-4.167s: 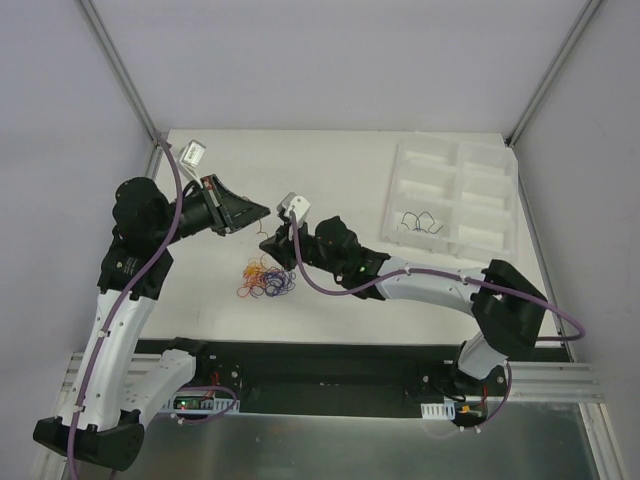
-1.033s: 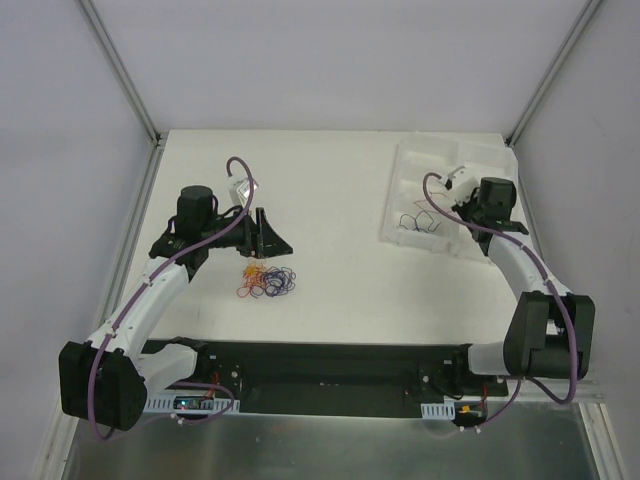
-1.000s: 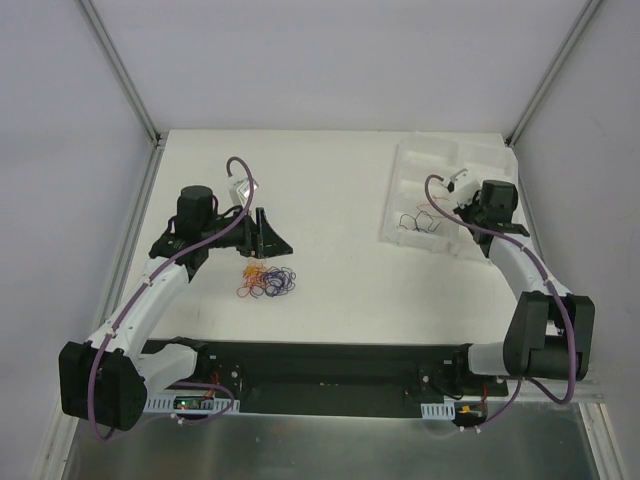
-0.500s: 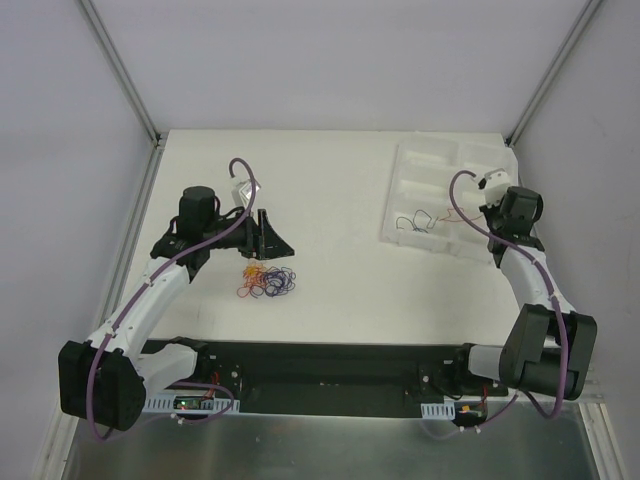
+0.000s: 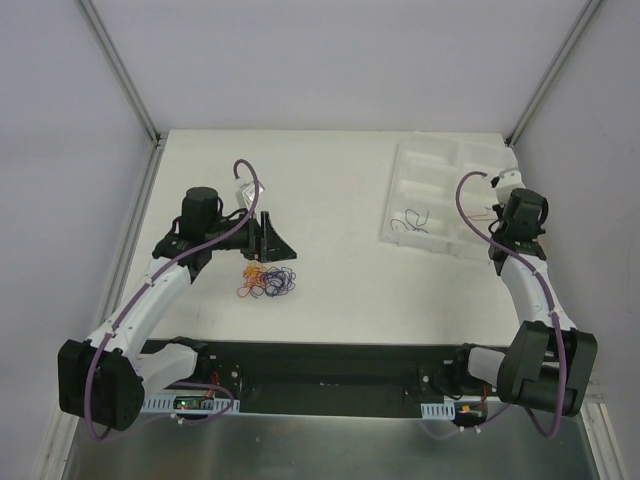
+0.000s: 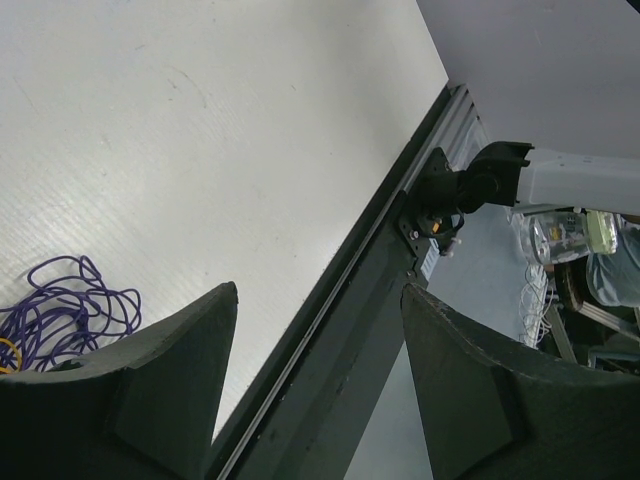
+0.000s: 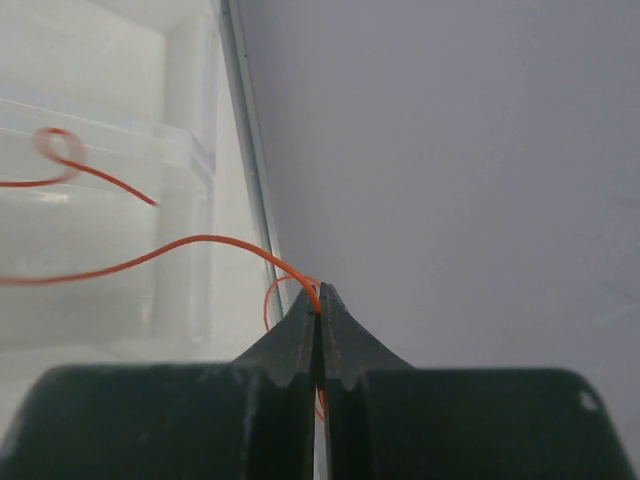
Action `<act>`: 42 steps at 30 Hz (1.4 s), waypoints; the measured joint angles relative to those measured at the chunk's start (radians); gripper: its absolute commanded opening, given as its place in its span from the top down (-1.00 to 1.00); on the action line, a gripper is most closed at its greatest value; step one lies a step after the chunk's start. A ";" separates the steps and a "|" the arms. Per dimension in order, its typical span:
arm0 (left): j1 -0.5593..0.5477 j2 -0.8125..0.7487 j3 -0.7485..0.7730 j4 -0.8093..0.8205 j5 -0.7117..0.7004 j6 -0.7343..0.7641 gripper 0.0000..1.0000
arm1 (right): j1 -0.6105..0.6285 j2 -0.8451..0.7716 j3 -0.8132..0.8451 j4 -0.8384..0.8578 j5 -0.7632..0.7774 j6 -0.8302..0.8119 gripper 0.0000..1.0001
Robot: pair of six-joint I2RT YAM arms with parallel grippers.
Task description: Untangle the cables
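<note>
**Operator:** Where are the cables?

**Describer:** Most sit in 1 small knot [image 5: 268, 283] on the left half of the white tabletop [image 5: 330, 190]. It is a bunch of orange, red and purple-blue loops. Your left wrist view catches its purple loops [image 6: 68, 308] in the lower left corner. 1 black strand [image 5: 412, 221] lies well apart from the knot. It is inside the white tray [image 5: 440, 150], in the near compartment on the tray's left side. 1 orange strand [image 7: 180, 247] hangs at the tray's right edge.

**Operator:** And the jaws?

**Describer:** Your left jaws stand apart and hold nothing. They hover near the knot, on its far side, and do not appear to touch it. Your right jaws are pressed together on the orange strand. It curves from their tips out over a tray compartment. I cannot tell whether its free end rests on the tray floor.

**Operator:** How far along am I?

**Describer:** Partway, by my judgement, and likely less than half. 2 strands are out of the knot. The black one is set down in the tray, and the orange one is carried there but not yet let go. The knot looks to hold several strands. They are too thin and tangled for me to count. What is left is to drop the orange strand into a compartment. Then you pull the remaining strands from the knot, 1 at a time.
</note>
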 measured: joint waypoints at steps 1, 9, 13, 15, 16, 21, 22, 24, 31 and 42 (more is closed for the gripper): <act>-0.005 0.000 0.000 0.000 0.000 0.000 -0.31 | 0.000 0.000 0.000 0.000 0.015 -0.007 1.00; -0.013 0.000 0.000 0.000 0.002 0.000 -0.31 | 0.053 0.008 -0.002 0.017 0.086 -0.090 1.00; -0.019 0.000 0.000 0.000 0.003 0.000 -0.32 | 0.132 0.074 -0.002 0.040 0.104 -0.167 1.00; -0.019 0.000 0.000 0.000 0.003 0.000 -0.32 | 0.161 0.118 -0.002 0.039 0.101 -0.197 1.00; -0.019 0.000 0.000 0.000 0.003 0.000 -0.32 | 0.167 0.138 -0.002 0.036 0.093 -0.208 1.00; -0.019 0.003 0.000 0.000 0.003 0.003 -0.32 | 0.168 0.160 0.008 0.003 0.034 -0.223 1.00; -0.019 0.005 0.000 0.000 0.003 0.004 -0.32 | 0.168 0.160 0.014 0.001 0.014 -0.224 1.00; -0.019 0.010 0.000 -0.001 0.003 0.004 -0.32 | 0.168 0.160 0.027 0.002 -0.026 -0.224 1.00; -0.019 0.014 0.000 -0.001 0.003 0.005 -0.32 | 0.159 0.178 0.047 0.002 -0.173 -0.183 1.00; -0.019 0.020 0.000 -0.002 0.003 0.012 -0.32 | 0.069 0.215 0.010 0.078 -0.365 -0.070 1.00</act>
